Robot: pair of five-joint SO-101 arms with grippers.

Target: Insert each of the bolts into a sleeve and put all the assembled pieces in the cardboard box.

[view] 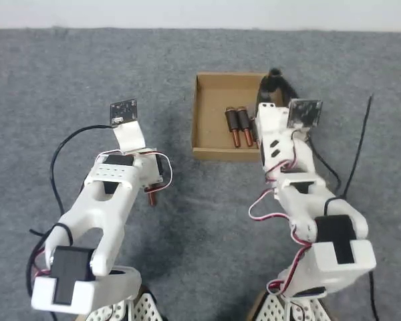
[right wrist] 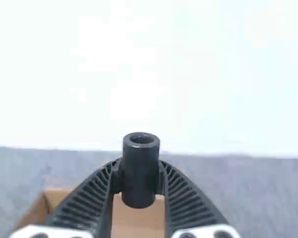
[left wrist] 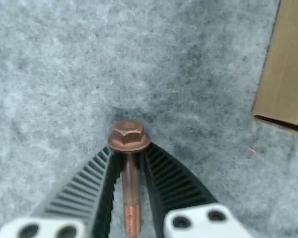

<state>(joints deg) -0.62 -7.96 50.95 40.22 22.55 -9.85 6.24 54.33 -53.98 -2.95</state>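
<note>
The left gripper hangs over the middle of the bench, a little nearer the front edge than the cardboard box. Its fingers are closed on the shank of a copper bolt, with the hex head poking out past the tips. The right gripper is up over the box's right side, toward the far edge of the bench, with its fingers clamped round a black sleeve. At least three assembled pieces lie side by side in the box.

To me this looks like at least the fourth pairing: each arm has its half, and the two are well apart. The next move needs the arms brought together with the shank lined up on the sleeve's bore. Since the head leads and the threaded end points back toward the wrist, I'd guess the left arm must turn or regrip first.

The left wrist view makes that grip plain, and it catches a corner of the box off to one side. From above, the bolt is just a bit of copper under the gripper. The right wrist view looks straight at the sleeve's open bore, with cardboard below it. In the high view the sleeve is hard to tell from the dark fingers. That view does give the finished pieces and the gap between the arms.
</note>
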